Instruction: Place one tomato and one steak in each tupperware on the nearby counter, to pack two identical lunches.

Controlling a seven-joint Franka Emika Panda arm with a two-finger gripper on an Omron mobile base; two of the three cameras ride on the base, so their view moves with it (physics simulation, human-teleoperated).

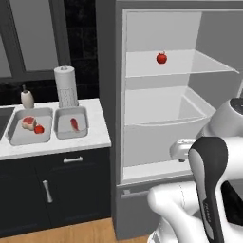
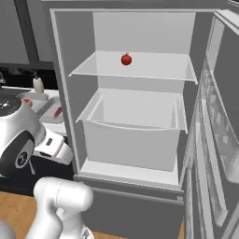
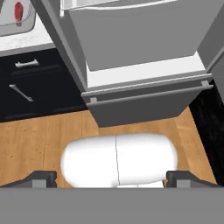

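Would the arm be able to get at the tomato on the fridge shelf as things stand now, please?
Probably yes. The fridge stands open, and the tomato sits alone on its upper shelf with nothing in front. The gripper is open and empty but hangs low, so it must rise first.

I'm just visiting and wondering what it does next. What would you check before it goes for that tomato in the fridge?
1. Fridge door open: ok.
2. Tomato on the upper shelf, nothing beside it: ok.
3. Pincer open, holding nothing: ok.
4. Left tupperware has steak and tomato: ok.
5. Right tupperware has steak but no tomato: not ok.
6. Pincer near the tomato: not ok, it points at the floor.
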